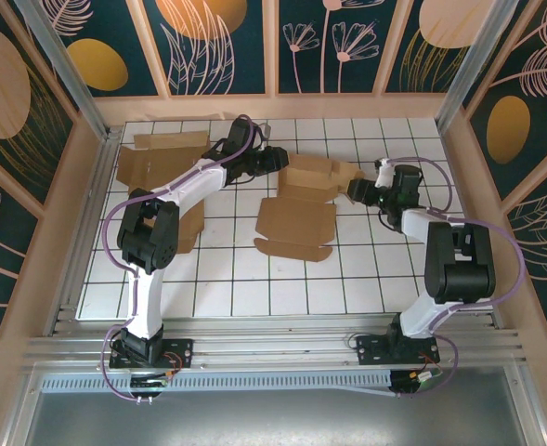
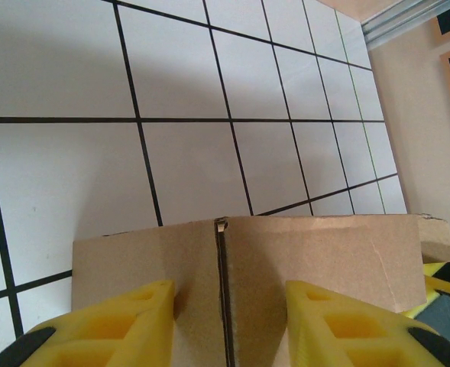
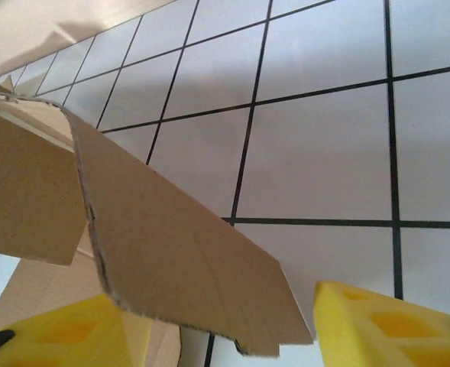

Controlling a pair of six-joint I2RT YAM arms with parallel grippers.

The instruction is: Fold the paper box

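Panel (image 2: pixel 316 260) of the paper box (image 1: pixel 296 200) spans behind the left hand (image 2: pixel 228 292); whether it grips, I cannot tell. Right hand (image 3: pixel 225 302) stands released, a flap (image 3: pixel 171 256) between its fingers.

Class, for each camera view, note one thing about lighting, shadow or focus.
Top external: even light, no glare, the flat brown cardboard box sharp. Left wrist: yellow gripper fingers slightly soft up close; the cardboard throws a faint shadow on the white gridded table. Right wrist: the raised flap shows its shaded side against the bright table.
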